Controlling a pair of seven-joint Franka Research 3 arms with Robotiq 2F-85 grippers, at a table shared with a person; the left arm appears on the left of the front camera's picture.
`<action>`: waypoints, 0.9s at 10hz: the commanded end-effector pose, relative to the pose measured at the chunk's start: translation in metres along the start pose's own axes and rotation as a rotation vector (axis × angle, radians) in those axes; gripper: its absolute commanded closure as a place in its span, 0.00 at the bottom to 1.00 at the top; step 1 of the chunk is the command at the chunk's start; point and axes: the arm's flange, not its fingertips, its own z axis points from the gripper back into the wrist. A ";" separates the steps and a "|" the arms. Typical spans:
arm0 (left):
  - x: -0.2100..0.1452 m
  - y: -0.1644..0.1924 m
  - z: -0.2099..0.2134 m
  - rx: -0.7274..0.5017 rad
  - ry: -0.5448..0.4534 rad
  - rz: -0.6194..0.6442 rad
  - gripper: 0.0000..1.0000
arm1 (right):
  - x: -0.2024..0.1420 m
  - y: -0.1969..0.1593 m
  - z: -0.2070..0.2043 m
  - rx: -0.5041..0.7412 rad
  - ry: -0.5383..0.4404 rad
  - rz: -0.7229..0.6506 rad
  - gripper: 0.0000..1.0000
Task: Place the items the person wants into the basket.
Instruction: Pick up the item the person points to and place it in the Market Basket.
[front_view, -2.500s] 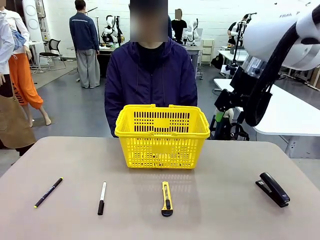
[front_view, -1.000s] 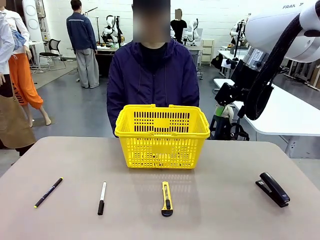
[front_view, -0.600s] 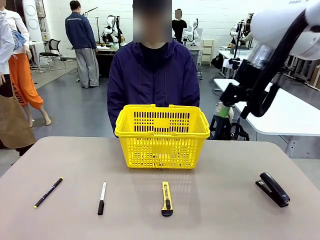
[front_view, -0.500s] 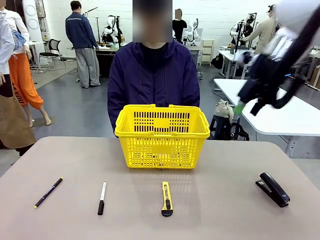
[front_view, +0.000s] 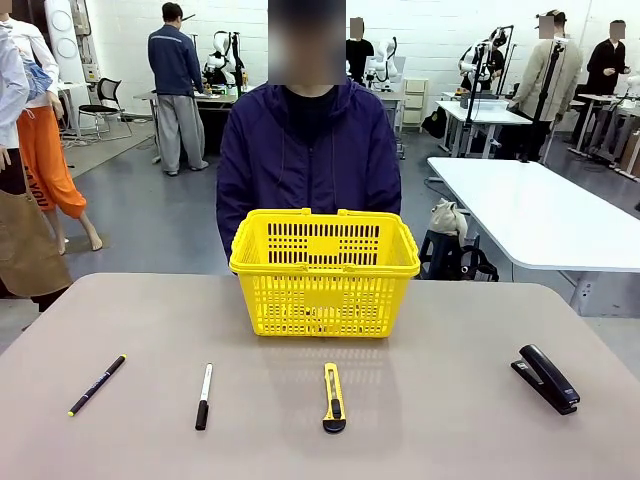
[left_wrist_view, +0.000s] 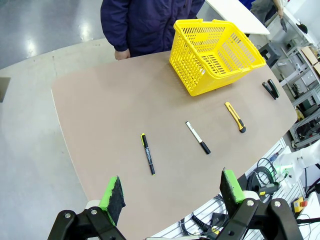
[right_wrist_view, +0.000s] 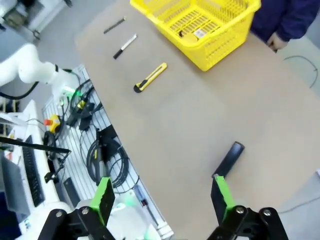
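I see the basket all yellow, its walls a slotted lattice. Utility knife: yellow w/ black trim. Stapler: black. Pen: black, yellow tip. Marker: white, black cap. Table: plain grey-beige. Person: dark navy jacket over a black top. On my wrist cams the left gripper & right gripper are black, w/ 2 bright green pads each.
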 end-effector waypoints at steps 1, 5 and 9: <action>0.000 -0.001 0.000 -0.013 -0.003 -0.006 0.00 | -0.026 -0.023 -0.011 -0.019 -0.172 -0.049 0.00; 0.000 -0.001 0.000 -0.013 -0.003 -0.006 0.00 | -0.069 -0.023 -0.021 -0.040 -0.247 0.005 0.00; 0.000 -0.001 0.000 -0.013 -0.003 -0.006 0.00 | -0.074 -0.026 -0.016 -0.039 -0.226 -0.003 0.00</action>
